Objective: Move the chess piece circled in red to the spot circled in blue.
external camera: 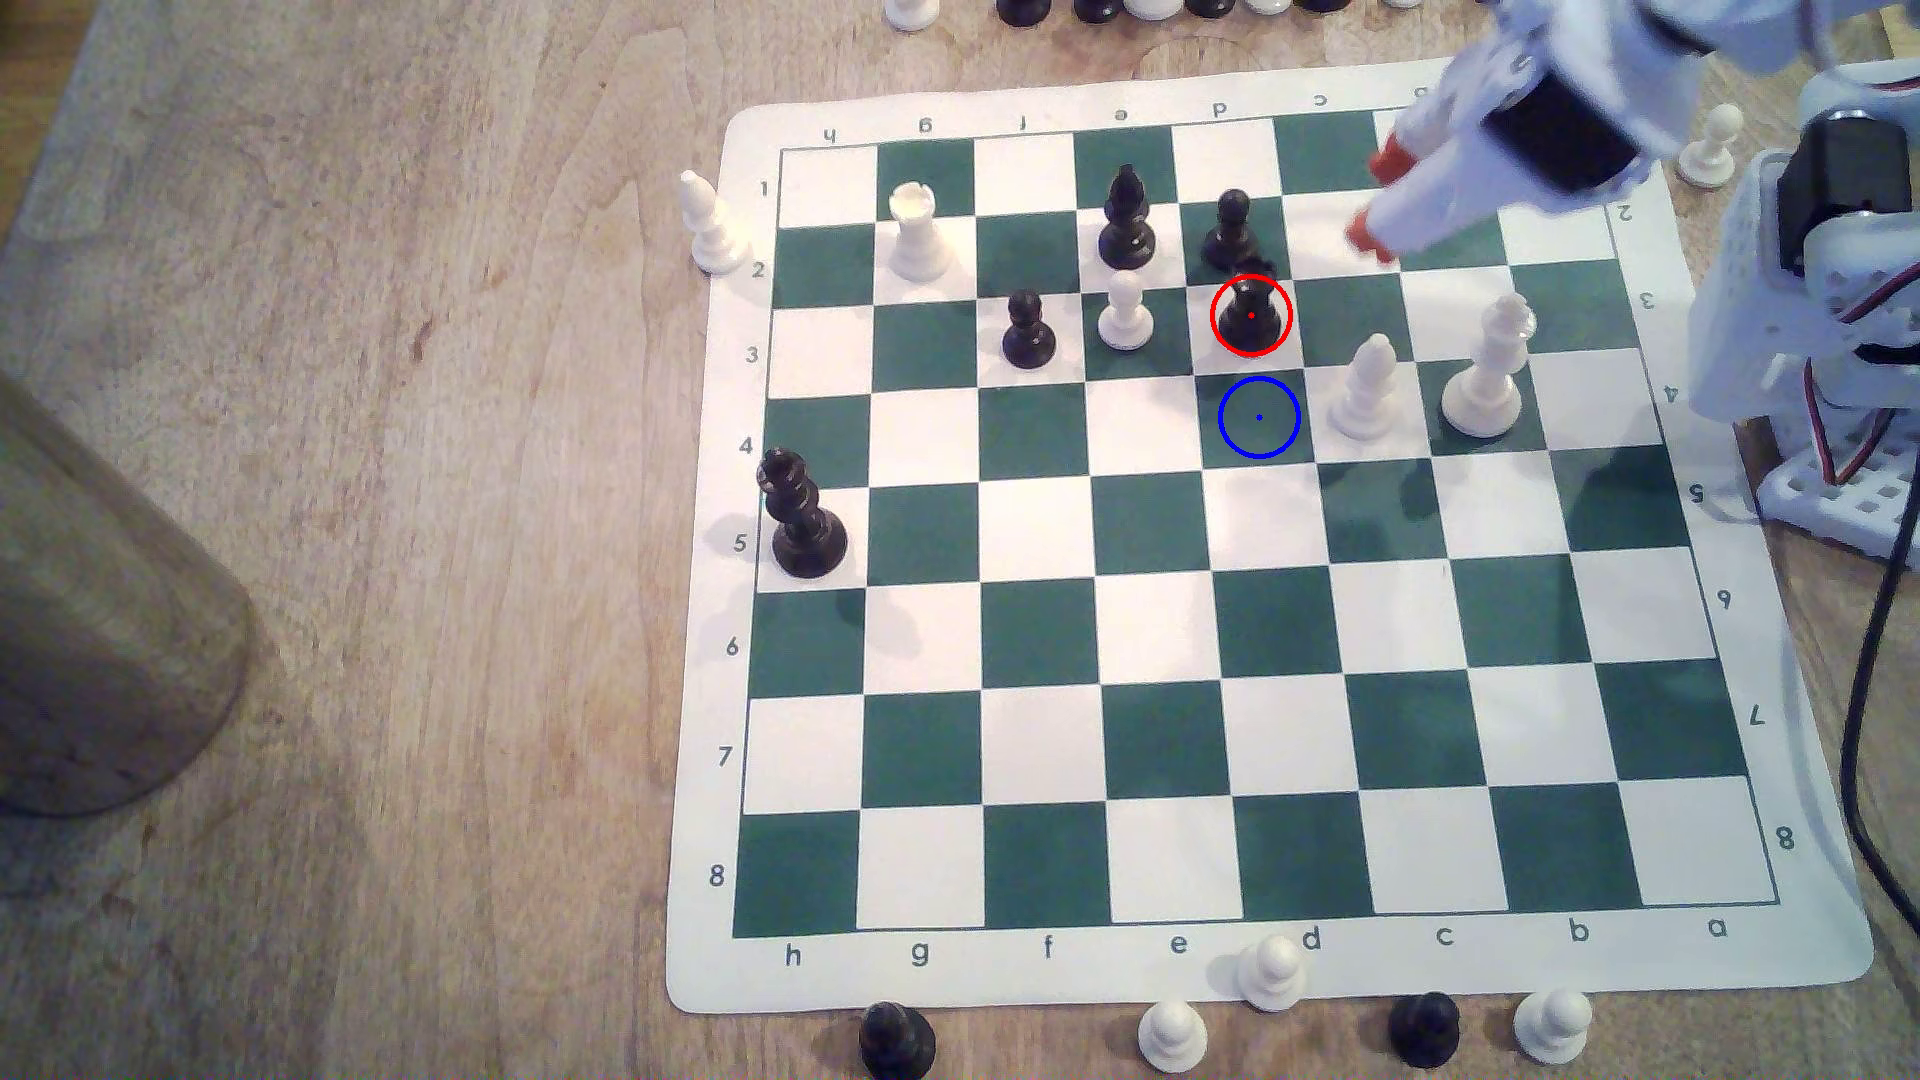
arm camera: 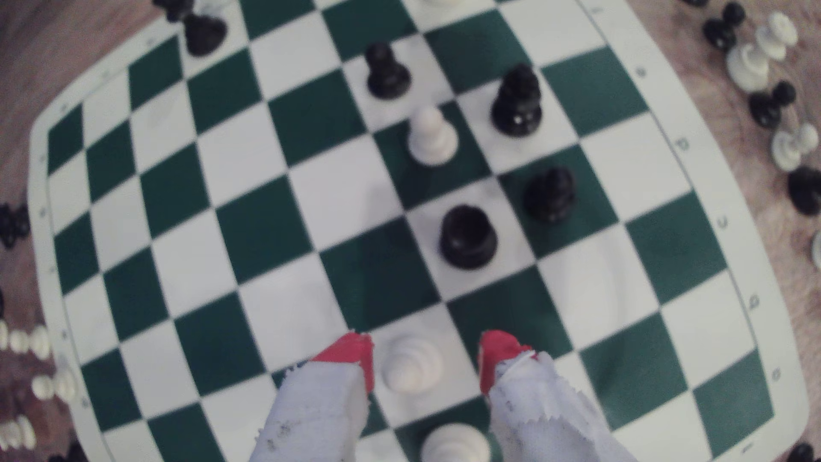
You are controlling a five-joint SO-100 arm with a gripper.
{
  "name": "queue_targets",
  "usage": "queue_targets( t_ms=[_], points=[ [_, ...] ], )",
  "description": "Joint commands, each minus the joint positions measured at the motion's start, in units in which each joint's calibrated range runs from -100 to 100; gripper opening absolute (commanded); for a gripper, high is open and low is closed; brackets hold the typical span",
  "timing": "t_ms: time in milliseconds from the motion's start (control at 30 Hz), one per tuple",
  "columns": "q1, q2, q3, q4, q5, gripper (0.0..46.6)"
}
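The chess piece circled in red (external camera: 1251,315) is a short, stout black rook on a white square; in the wrist view the rook (arm camera: 467,237) stands ahead of the fingers. The spot circled in blue (external camera: 1258,416) is the bare dark green square just nearer the exterior camera than the rook. My gripper (external camera: 1377,199) hangs above the board, to the exterior view's right of the rook and apart from it. It is open, with its red-tipped fingers (arm camera: 351,355) spread and holding nothing. A white bishop (arm camera: 413,364) on the board below shows between them.
A black pawn (external camera: 1232,228) stands right behind the rook and a white pawn (external camera: 1125,312) is to its left in the exterior view. A white bishop (external camera: 1366,389) and a white king (external camera: 1488,369) stand right of the blue spot. Spare pieces lie off the board (external camera: 1351,675).
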Motion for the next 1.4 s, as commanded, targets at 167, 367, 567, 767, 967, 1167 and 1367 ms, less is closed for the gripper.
queue_targets(
  t_ms=[167,367,567,767,967,1167,1367],
  points=[
    [2.4,12.3,-6.2,-6.0,-3.2,16.8],
    [3.0,17.6,-5.7,-11.5,-3.4,17.2],
    [4.4,28.0,-7.8,-15.9,-2.8,17.3],
    [4.4,33.6,-8.3,-18.6,-2.8,17.1],
    [3.7,35.0,-9.9,-19.5,-3.3,16.8],
    [3.1,36.0,-10.5,-21.2,-3.2,15.8],
    [3.3,38.1,-11.1,-22.6,-2.8,14.9]
  ],
)
